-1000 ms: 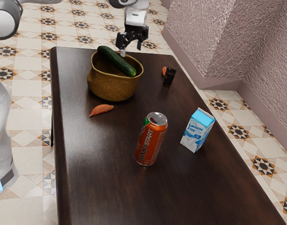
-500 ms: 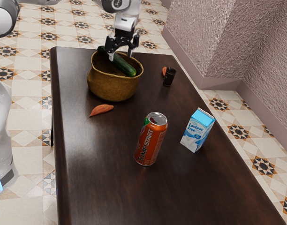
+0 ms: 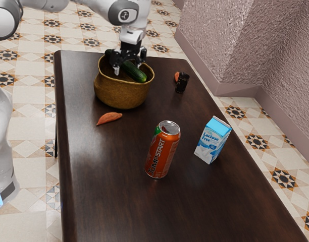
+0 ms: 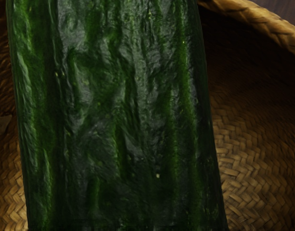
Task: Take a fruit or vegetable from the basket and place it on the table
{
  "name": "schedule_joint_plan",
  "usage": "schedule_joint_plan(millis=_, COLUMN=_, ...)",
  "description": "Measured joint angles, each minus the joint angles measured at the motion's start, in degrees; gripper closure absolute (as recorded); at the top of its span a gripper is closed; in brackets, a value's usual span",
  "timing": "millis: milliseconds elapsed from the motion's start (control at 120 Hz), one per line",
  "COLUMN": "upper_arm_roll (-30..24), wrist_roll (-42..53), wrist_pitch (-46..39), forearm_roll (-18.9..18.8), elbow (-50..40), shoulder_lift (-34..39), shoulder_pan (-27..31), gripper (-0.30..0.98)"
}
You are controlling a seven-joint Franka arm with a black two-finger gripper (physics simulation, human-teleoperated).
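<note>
Straddling the long dark-green ridged cucumber (image 3: 136, 73), my black two-finger gripper (image 3: 129, 65) has its fingers spread, with no grip that I can make out. The cucumber leans in the round golden-brown woven basket (image 3: 121, 96), one end over the rim, so the job looks to be at the grasp. It nearly matches the span between the fingers, I judge, so a slightly off-centre descent could land a fingertip on its skin and roll it or push it deeper. Closing too high on that curved side might squeeze it out; gripping away from its middle could let it swing and snag the rim on lifting, tipping the basket toward the small orange-brown tapered piece (image 3: 109, 118) on the dark wooden table (image 3: 205, 201).
</note>
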State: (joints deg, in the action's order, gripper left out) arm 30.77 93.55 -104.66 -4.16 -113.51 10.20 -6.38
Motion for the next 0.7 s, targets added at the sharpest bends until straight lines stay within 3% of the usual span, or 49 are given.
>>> schedule_joint_plan(millis=217, upper_arm_roll=0.08, wrist_roll=0.21, wrist_pitch=-1.57, forearm_roll=0.09, elbow=-0.07, shoulder_lift=-1.1, shoulder_pan=-0.22, gripper=0.41)
schedule_joint_plan(millis=308, upper_arm_roll=-0.08, wrist_roll=0.12, wrist_pitch=-1.89, forearm_roll=0.11, elbow=0.08, shoulder_lift=-1.22, shoulder_pan=-0.22, gripper=0.51)
schedule_joint_plan(millis=517, upper_arm_roll=-0.9, wrist_roll=-0.19, wrist_pitch=-1.3, forearm_roll=0.09, elbow=1.15, shoulder_lift=0.99, shoulder_pan=-0.81, gripper=0.58)
schedule_joint_plan(millis=700, upper_arm_roll=-4.88, wrist_roll=-1.27, wrist_pitch=3.43, forearm_roll=0.02, elbow=10.14, shoulder_lift=2.46, shoulder_pan=-1.75, gripper=0.57)
